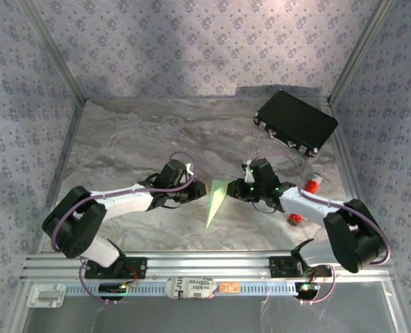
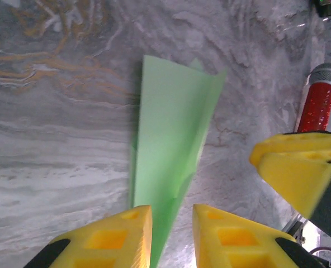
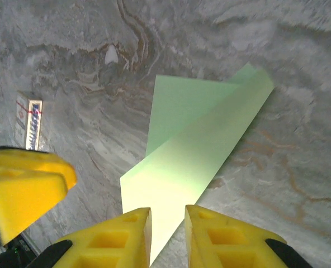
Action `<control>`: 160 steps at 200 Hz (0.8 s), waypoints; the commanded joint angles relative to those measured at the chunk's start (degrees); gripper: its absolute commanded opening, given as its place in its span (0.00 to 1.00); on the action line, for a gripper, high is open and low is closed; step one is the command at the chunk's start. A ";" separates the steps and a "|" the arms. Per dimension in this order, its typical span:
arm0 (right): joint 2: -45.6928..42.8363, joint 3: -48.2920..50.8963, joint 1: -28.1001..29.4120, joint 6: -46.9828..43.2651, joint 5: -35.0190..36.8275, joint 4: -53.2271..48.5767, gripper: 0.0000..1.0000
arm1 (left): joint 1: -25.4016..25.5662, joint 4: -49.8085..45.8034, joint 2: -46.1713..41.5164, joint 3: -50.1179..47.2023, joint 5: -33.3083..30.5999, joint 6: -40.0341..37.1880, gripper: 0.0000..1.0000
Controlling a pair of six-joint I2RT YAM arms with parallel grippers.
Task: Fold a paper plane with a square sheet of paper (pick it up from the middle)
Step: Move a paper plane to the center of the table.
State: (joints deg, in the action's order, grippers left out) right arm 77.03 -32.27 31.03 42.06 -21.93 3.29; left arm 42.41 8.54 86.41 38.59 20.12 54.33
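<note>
A grey marbled tabletop (image 1: 136, 139) fills the middle of the frame. Pale walls (image 1: 191, 41) with a small flower pattern enclose it.

Pale green paper plane (image 1: 216, 201); narrow creased dart; lies on the marble tabletop (image 1: 136, 139), tip pointing nearward.

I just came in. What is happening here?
Two robot arms are folding a pale green paper plane in the middle of the table. The left gripper and the right gripper face each other, each with nothing between its slightly parted jaws. The paper is already a narrow pointed dart. A black case lies at the back right.
</note>
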 commanded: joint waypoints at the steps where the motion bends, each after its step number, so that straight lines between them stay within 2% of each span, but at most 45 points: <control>1: 0.66 1.23 0.66 1.80 1.03 -0.70 0.24 | -0.06 -0.22 2.95 -0.33 6.89 -2.14 0.24; 40: 3.38 0.99 2.01 2.53 -1.26 1.00 0.24 | 0.03 0.17 6.77 0.86 9.33 -1.77 0.20; 84: 5.45 1.49 3.01 3.49 -2.14 2.75 0.24 | 0.05 -2.31 8.04 1.62 9.53 -2.91 0.25; 160: 8.10 1.86 4.13 3.82 -4.37 4.80 0.21 | 0.80 -0.89 11.31 2.69 13.30 -3.41 0.25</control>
State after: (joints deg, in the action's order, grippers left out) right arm 83.99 -30.65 34.68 45.25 -25.06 7.25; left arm 42.48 7.46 96.12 39.38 30.81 52.07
